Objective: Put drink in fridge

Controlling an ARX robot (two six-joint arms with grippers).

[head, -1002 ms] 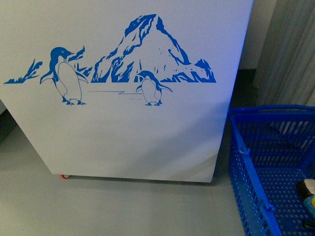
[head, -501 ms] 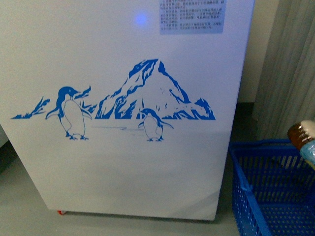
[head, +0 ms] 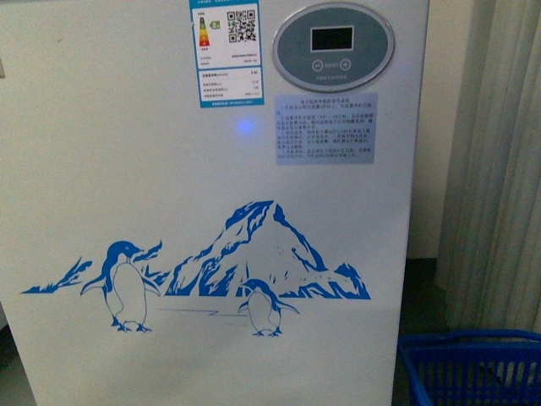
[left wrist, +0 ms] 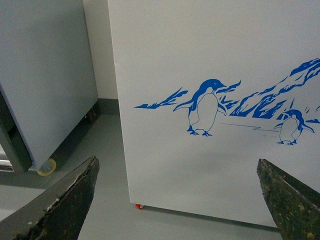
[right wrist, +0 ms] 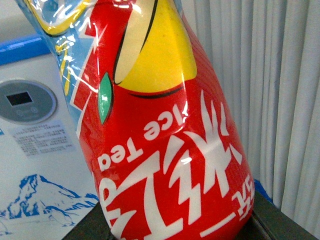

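One ice tea bottle (right wrist: 165, 150) sits clamped in the right tool (right wrist: 175, 232), fridge (right wrist: 35, 150) beyond.

1. The white box-shaped chest fridge (head: 101, 169) is standing upright on the floor and filling most of the front view. Its front wall is carrying a blue penguin-and-mountain decal (head: 211, 271), a grey oval display panel (head: 333, 46) and printed stickers (head: 225, 52) near the top. A small red caster (left wrist: 139, 206) is showing under one corner, and a blue top rim (right wrist: 22, 50) is edging it.
2. The red-labelled plastic ice tea bottle (right wrist: 165, 150) is tilting and filling the right wrist view, with the fridge's upper front behind it. It is apparently being held aloft, though the grip is cropped.
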